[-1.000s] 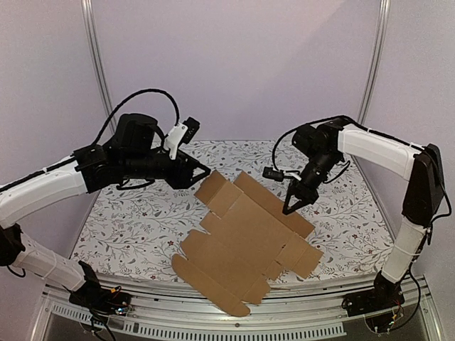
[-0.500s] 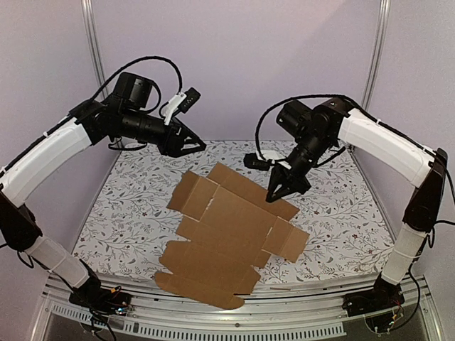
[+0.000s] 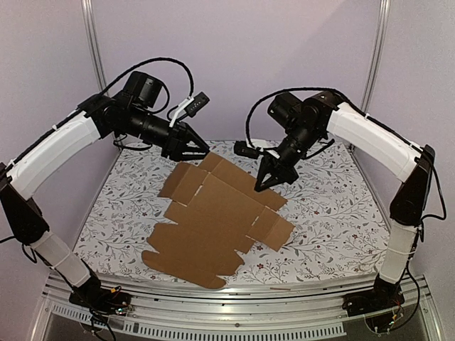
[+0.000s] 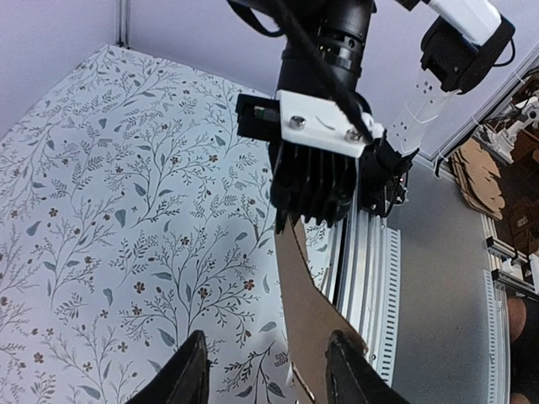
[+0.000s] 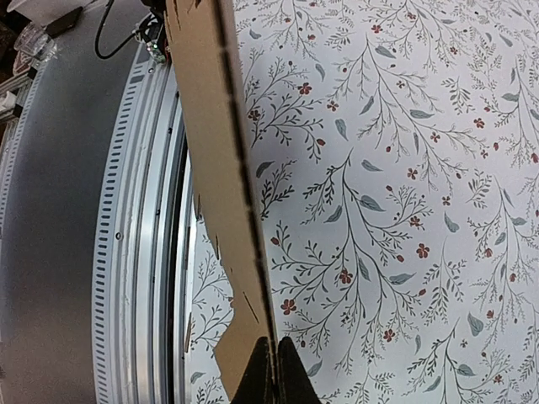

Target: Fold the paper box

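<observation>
The right fingers (image 5: 290, 383) are pressed together on the far edge of the paper box (image 3: 213, 220), a flat brown sheet sloping down from them onto the desk (image 3: 334, 213). The left fingers (image 4: 189, 374) stand partly apart. A corner of the sheet passes between them, and contact cannot be told.

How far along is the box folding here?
Done: nothing yet. The paper box is a flat die-cut sheet, with no panel creased upright. In hand: the right gripper is shut on its far edge, and the left gripper is open with the sheet's edge between its fingers. Left: every fold and tab.
</observation>
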Robot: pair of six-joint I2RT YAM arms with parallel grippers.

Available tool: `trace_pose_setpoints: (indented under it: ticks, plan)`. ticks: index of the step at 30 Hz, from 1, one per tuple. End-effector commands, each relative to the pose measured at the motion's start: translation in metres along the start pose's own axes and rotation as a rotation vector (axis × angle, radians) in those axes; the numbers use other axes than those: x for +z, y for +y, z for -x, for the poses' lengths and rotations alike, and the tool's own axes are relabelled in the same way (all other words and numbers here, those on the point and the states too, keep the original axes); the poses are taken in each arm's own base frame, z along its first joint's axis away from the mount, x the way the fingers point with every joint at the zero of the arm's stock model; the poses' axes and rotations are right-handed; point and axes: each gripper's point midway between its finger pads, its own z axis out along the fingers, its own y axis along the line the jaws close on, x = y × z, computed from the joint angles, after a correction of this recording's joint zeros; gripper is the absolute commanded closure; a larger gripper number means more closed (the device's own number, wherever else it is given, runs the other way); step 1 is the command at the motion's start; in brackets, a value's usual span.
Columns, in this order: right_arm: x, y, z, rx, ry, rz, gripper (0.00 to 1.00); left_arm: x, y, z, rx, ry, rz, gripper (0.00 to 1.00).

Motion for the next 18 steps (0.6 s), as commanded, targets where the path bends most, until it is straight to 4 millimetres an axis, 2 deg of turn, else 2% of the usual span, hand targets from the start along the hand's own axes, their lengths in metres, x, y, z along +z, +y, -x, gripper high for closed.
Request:
trace_pose_setpoints:
  ticks: [1, 9, 15, 18]
  plan:
    - [0.000, 0.034, -0.045, 0.186, 0.204, 0.143, 1.00, 0.008, -0.009, 0.003, 0.014, 0.013, -0.087, 0.53]
    - [-0.006, 0.032, -0.036, 0.190, 0.168, 0.144, 1.00, 0.021, -0.004, -0.008, -0.003, 0.073, -0.128, 0.55]
    - [-0.010, 0.035, -0.034, 0.187, 0.152, 0.159, 1.00, 0.017, -0.009, -0.016, 0.026, 0.086, -0.122, 0.55]
    - [-0.010, 0.035, -0.036, 0.187, 0.158, 0.158, 1.00, 0.009, -0.011, -0.016, 0.052, 0.082, -0.096, 0.55]
